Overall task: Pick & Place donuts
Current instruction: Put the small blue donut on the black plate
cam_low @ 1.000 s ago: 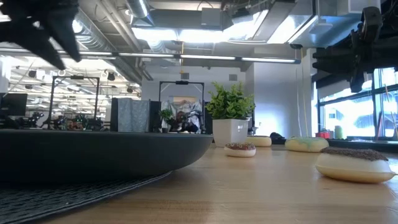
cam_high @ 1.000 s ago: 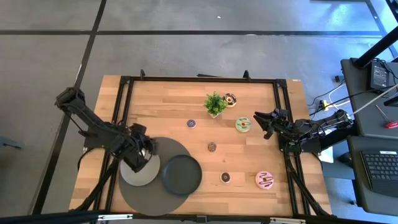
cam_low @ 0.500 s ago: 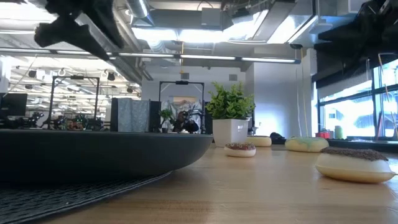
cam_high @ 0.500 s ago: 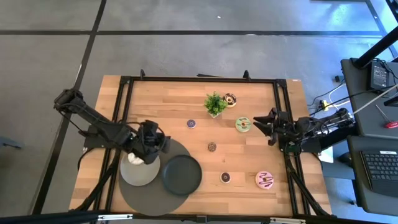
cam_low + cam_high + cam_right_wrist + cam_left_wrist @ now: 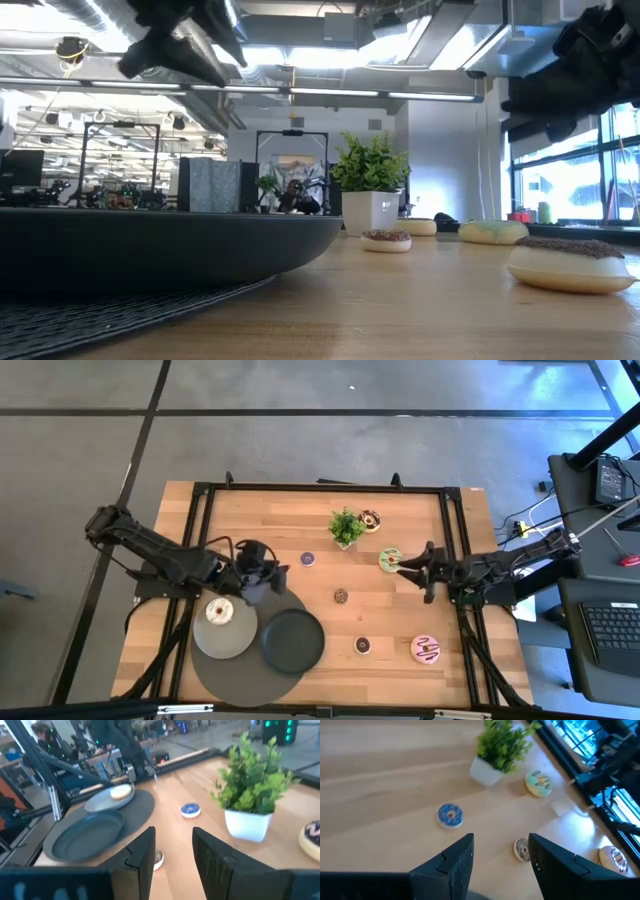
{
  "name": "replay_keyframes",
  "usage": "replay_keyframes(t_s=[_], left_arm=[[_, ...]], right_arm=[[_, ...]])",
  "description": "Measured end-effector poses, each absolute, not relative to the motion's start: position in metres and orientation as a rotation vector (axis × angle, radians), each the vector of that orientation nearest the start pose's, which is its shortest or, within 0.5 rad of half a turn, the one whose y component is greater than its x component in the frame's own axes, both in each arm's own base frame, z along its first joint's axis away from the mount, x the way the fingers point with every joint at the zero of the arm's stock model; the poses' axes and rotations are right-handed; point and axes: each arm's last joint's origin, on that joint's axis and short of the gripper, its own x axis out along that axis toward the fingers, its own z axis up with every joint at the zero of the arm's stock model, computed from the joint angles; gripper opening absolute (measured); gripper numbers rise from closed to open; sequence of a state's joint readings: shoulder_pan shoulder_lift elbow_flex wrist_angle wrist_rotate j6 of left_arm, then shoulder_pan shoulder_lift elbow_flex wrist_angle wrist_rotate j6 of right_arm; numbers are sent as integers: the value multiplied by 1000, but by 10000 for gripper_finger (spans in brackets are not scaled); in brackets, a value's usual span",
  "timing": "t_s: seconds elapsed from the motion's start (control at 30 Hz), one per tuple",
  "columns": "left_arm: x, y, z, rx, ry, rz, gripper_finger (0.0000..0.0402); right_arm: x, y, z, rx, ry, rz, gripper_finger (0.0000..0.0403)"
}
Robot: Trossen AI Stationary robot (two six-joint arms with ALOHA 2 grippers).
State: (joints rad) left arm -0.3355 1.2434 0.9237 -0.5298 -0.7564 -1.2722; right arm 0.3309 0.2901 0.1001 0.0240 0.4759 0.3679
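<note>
Your right hand (image 5: 402, 567) hangs released, empty, just beside the green donut (image 5: 390, 559) on the tabletop (image 5: 400, 615). It looks light and stiff; pinch across its ring. Left hand (image 5: 278, 576) is released near the cream donut (image 5: 219, 610) on the light plate (image 5: 205, 643).

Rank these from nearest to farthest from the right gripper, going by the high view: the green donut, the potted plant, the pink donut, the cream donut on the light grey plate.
From the right gripper:
1. Green donut, right at the fingertips.
2. Potted plant, toward the table's far middle.
3. Pink donut, near the table's front right edge.
4. Cream donut, on the light grey plate across the table on the left.
</note>
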Motion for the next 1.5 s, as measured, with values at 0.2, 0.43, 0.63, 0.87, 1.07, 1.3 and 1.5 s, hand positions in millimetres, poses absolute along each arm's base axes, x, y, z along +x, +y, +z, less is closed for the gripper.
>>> replay_keyframes(t_s=[0.2,0.43,0.63,0.87,1.07,1.3,1.5], left_arm=[[255,-33,267,-748,387,741,182],[289,9,237,-738,454,792,182],[307,42,194,-816,566,881,182],[313,60,161,-895,682,916,182],[318,60,147,-923,738,878,182],[318,59,139,-940,789,860,182],[319,59,139,-940,790,855,152]], right_arm=[[115,26,172,303,163,-180,132],[120,27,169,323,188,-189,132],[121,27,167,323,197,-193,132],[121,26,167,327,183,-256,132],[121,25,167,324,180,-272,132],[121,25,167,322,177,-291,132],[121,24,167,321,174,-299,132]])
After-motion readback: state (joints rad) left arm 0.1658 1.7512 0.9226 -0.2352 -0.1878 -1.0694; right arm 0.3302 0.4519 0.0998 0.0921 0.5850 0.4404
